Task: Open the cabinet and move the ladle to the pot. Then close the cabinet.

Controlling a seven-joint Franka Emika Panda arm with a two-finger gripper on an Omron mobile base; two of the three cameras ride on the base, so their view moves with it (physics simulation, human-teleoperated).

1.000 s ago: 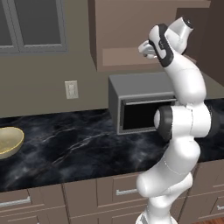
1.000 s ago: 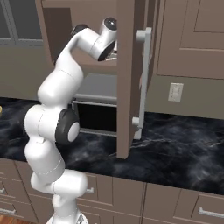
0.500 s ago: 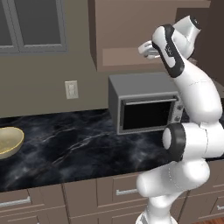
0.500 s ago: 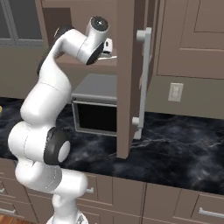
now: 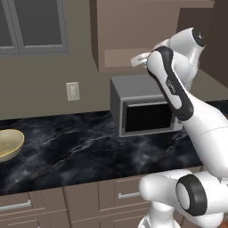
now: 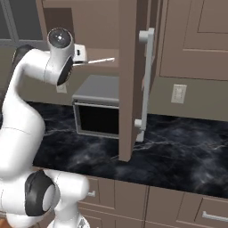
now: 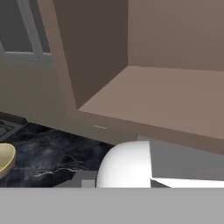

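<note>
The brown cabinet [image 6: 130, 80] stands open, its door swung out toward me with the long silver bar handle [image 6: 145, 84] on its edge. Its bare shelf [image 7: 175, 100] fills the hand view. My gripper [image 6: 82, 54] hangs just in front of the opening, above the microwave, shut on the ladle [image 6: 101, 60], whose thin rod points toward the door. The ladle's white round end [image 7: 124, 164] bulges at the bottom of the hand view. From the left base, the gripper [image 5: 139, 60] sits in front of the shelf edge. The yellowish pot [image 5: 9, 144] rests far left on the counter.
A grey microwave [image 5: 144, 113] stands on the black marble counter [image 5: 75, 151] under the open cabinet. A grey glass-paned cabinet [image 5: 35, 26] hangs at the upper left. Wall outlets [image 5: 72, 91] sit on the backsplash, and drawers [image 6: 129, 200] run below the counter.
The hand has drawn back out of the cabinet and swung left and slightly down with the ladle. The elbow has dropped. The door has not moved.
</note>
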